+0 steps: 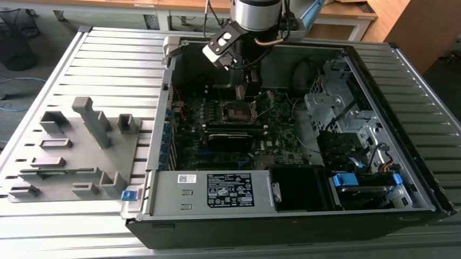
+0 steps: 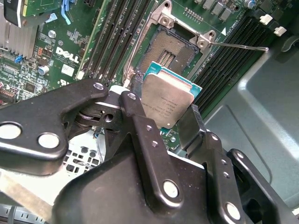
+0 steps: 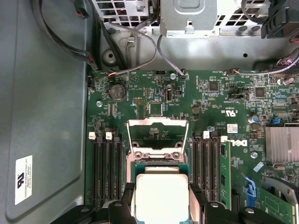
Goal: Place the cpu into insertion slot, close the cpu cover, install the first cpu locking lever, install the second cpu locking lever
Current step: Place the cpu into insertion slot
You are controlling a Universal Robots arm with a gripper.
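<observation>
The fingers (image 2: 189, 126) pinch the cpu (image 2: 167, 100) over the case (image 1: 288, 226); slatted grey table (image 1: 108, 59) (desks (image 1: 353, 12) behind).

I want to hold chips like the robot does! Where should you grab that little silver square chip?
By two opposite thin edges, coming from its metal-top side, as the claw holds the cpu now. It is a thin flat square, so its straight sides give the fingers parallel surfaces to pinch.
</observation>
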